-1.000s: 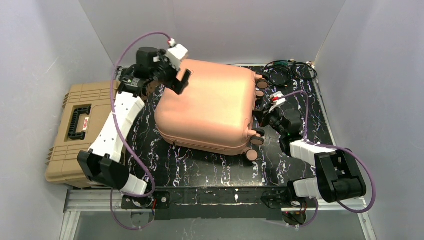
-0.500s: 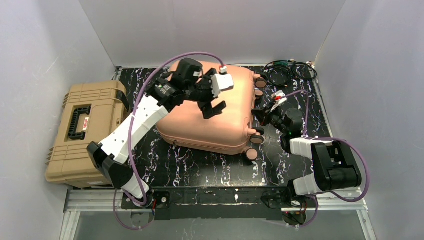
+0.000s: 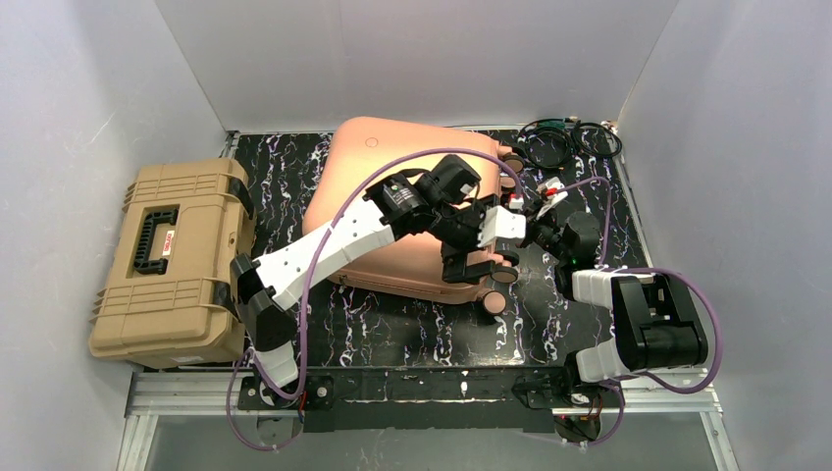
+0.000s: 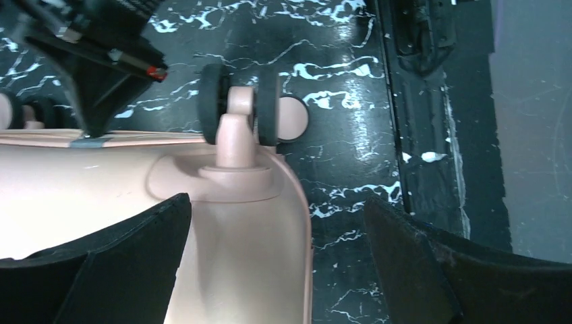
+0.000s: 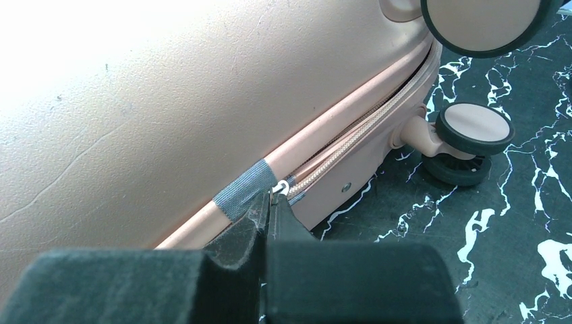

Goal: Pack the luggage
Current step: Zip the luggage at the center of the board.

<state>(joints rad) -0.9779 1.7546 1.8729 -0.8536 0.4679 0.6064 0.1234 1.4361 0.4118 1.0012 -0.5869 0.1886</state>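
Note:
The peach-pink luggage [image 3: 363, 167] lies closed and flat on the black marbled table [image 3: 392, 329], its wheels to the right. My left arm reaches across its lid. The left gripper [image 3: 473, 260] hangs open over the front right corner, its fingers astride the shell's edge [image 4: 229, 229] just behind a wheel [image 4: 239, 101]; nothing is held. My right gripper [image 5: 272, 197] is shut on the small silver zipper pull [image 5: 282, 186] at the seam, beside a strip of grey tape [image 5: 244, 190]. In the top view the right gripper [image 3: 525, 218] sits at the luggage's wheel end.
A tan ribbed toolbox [image 3: 172, 260] with a black handle lies at the left edge of the table. Coiled black cables [image 3: 569, 137] sit in the back right corner. White walls close in the back and both sides.
The left arm has swung from the luggage's back left corner across the lid to its front right wheel corner, its jaws still open. The right gripper has stayed at the seam.

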